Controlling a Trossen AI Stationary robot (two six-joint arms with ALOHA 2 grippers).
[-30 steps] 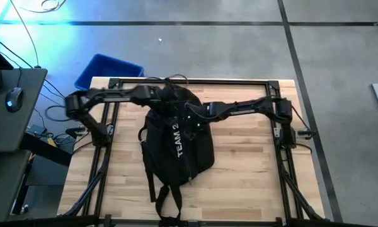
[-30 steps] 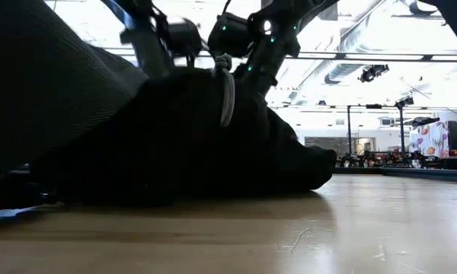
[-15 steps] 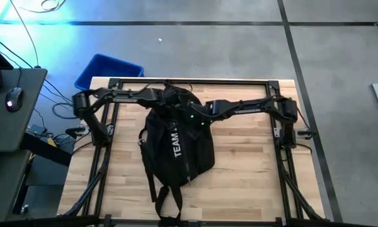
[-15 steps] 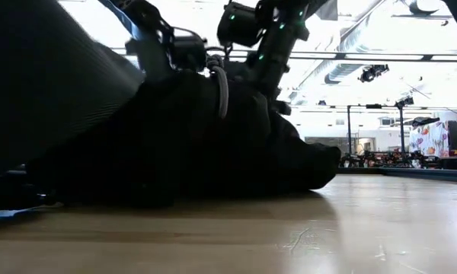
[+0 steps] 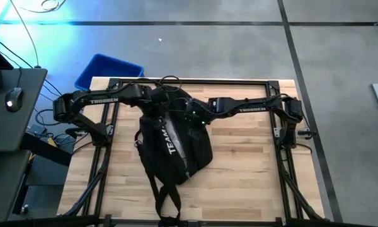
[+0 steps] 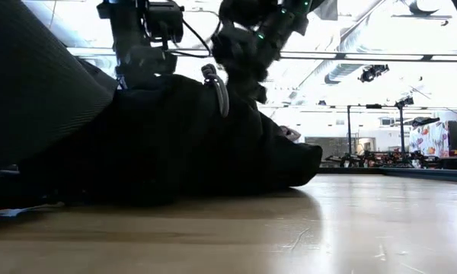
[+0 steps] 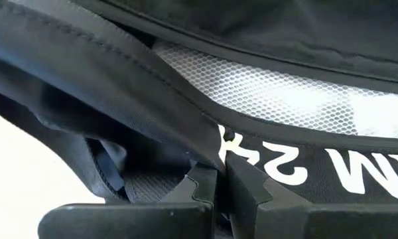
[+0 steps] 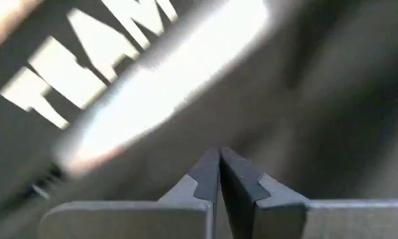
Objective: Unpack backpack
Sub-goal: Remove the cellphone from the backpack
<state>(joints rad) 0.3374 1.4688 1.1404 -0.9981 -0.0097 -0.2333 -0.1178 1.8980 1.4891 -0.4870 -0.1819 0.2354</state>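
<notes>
The backpack (image 5: 175, 146) lies flat in the middle of the surface (image 5: 252, 170). Its top end is at the far edge, under both arms, and its straps (image 5: 166, 195) trail toward the near edge, so it runs long from far to near. Your left pincer (image 7: 220, 189) and right pincer (image 8: 219, 174) are both pressed together at the top end; whether they pinch cloth is hard to tell. You seem to be opening the bag. Next, pull the top apart gently.
</notes>
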